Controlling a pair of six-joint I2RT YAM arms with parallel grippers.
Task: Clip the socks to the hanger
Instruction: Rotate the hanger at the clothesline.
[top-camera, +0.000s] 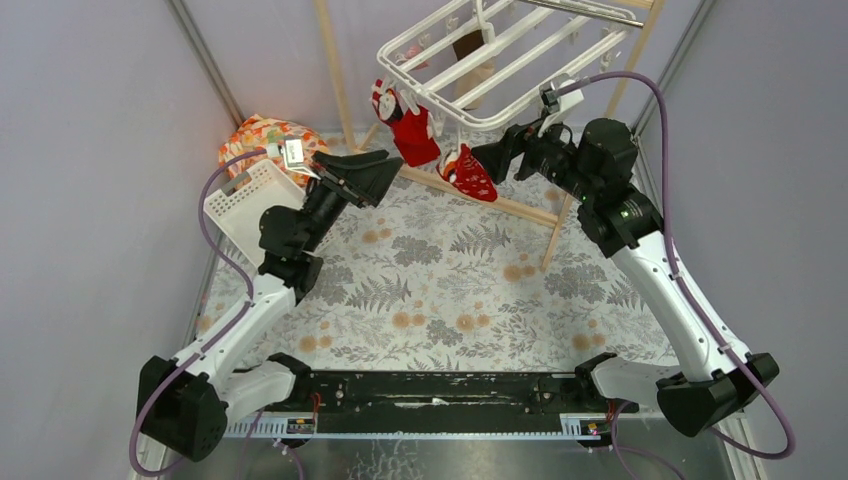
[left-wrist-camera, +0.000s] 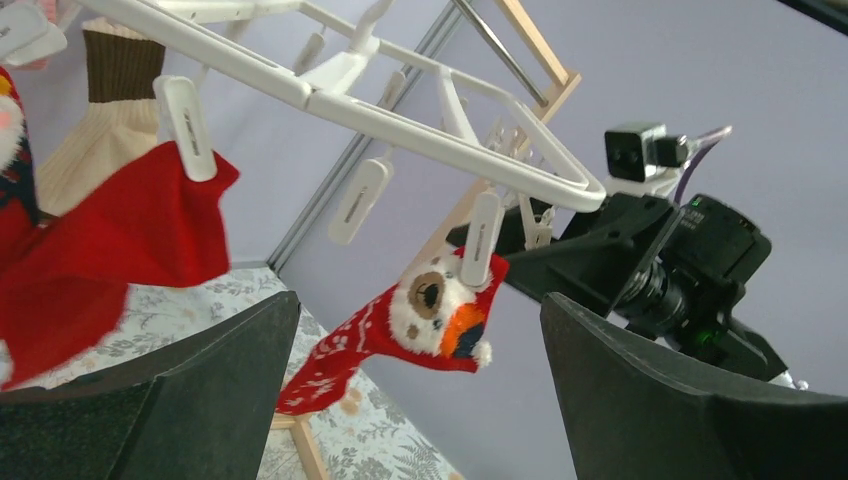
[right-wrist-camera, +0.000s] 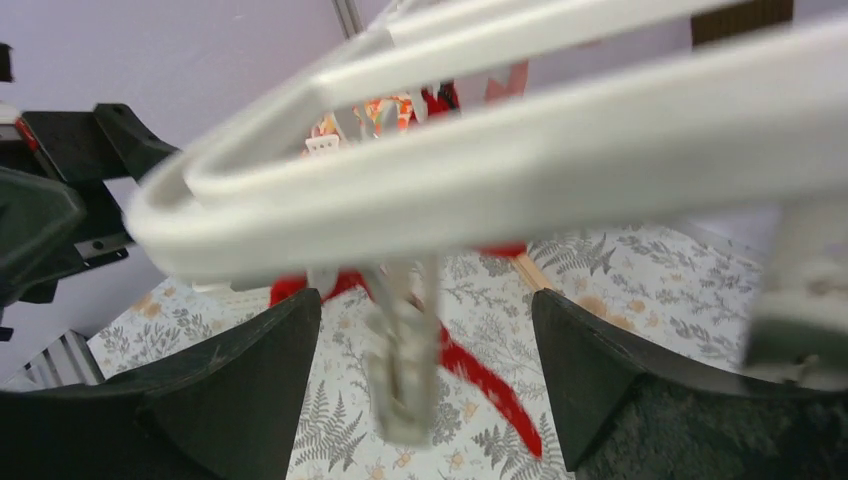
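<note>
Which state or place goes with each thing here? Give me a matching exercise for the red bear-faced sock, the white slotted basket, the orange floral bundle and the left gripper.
Things
1. red festive sock with a bear face
2. white slotted plastic basket
3. orange floral cloth bundle
4. left gripper

Places or states
A. open, holding nothing
B. hanging from a clip at a corner of the white plastic grid hanger
C. on the left side of the fern-patterned table
D. behind the basket, far left

Pairs: 1-B, 2-C, 3-D, 4-A
</note>
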